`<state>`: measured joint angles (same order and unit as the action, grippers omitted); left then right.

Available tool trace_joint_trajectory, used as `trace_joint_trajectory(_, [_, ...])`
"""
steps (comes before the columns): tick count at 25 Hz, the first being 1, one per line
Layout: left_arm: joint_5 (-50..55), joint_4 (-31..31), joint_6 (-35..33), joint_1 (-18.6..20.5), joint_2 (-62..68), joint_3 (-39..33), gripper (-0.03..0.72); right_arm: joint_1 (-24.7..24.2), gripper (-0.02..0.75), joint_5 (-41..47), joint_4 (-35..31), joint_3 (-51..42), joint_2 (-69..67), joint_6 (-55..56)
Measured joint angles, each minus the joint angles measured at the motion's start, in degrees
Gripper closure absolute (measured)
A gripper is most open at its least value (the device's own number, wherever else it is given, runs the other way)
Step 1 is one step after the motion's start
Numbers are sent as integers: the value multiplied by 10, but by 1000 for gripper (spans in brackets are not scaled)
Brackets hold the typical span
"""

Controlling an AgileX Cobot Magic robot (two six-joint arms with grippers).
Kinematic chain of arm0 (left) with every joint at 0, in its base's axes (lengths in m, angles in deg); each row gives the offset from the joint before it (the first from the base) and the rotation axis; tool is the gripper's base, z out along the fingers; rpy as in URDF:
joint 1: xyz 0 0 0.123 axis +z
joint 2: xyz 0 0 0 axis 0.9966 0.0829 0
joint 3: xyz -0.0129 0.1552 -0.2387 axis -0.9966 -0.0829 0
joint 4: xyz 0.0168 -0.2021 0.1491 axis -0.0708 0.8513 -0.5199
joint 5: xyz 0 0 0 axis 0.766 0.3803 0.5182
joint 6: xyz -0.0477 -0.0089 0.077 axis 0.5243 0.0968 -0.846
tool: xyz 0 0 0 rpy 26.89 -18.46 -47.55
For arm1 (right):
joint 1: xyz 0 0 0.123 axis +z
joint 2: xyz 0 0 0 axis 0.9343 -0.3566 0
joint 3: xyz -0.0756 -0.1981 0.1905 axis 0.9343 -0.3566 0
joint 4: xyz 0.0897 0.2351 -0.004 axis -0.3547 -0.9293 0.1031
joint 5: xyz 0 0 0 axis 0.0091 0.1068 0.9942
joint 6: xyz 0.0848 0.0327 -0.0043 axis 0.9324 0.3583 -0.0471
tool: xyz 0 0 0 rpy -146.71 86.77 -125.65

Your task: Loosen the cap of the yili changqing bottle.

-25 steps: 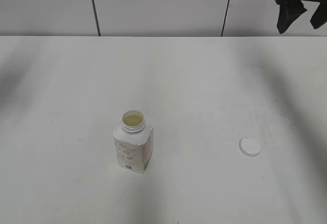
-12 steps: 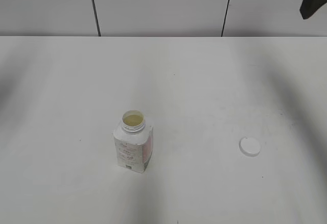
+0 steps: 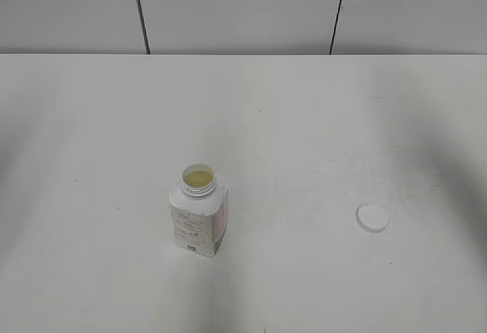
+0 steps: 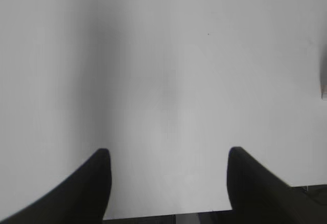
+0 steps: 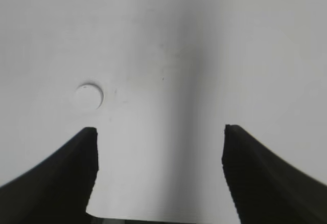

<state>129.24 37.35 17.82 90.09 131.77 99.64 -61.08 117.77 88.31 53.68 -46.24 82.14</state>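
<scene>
The yili changqing bottle [image 3: 198,217] stands upright on the white table, left of centre in the exterior view, its threaded neck open and pale liquid showing inside. The white cap [image 3: 372,217] lies flat on the table well to its right; it also shows in the right wrist view [image 5: 90,95], ahead and left of the jaws. My right gripper [image 5: 159,132] is open and empty, high above the table. My left gripper [image 4: 167,155] is open and empty over bare table. Neither gripper shows in the exterior view.
The white table [image 3: 304,120] runs back to a grey panelled wall with dark seams [image 3: 139,10]. The table's near edge shows at the bottom of both wrist views. A pale object sliver sits at the left wrist view's right edge [image 4: 324,81].
The dark right gripper at the top right of the exterior view has moved up and right, out of the frame. The bottle and the cap have not moved.
</scene>
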Motion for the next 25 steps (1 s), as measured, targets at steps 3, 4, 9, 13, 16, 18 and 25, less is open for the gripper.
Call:
trace_joint_trajectory(3, [-21,0,0,0,-40,-50,248,0,145,0,0,-47,42,0])
trace_joint_trajectory(4, [-29,3,0,0,-53,-68,248,0,146,-1,0,-64,56,0])
trace_joint_trajectory(9, [-57,3,0,0,-108,-151,248,0,145,-19,0,-146,109,0])
trace_joint_trajectory(13, [-67,4,0,0,-148,-198,248,0,146,-40,-3,-206,143,3])
trace_joint_trajectory(16, [-68,4,0,0,-178,-231,253,0,146,-52,-3,-250,164,3])
trace_joint_trajectory(18, [-69,5,0,0,-209,-251,258,0,146,-55,-5,-274,175,3])
trace_joint_trajectory(25, [-76,18,0,0,-310,-309,260,0,146,-62,-9,-340,220,10])
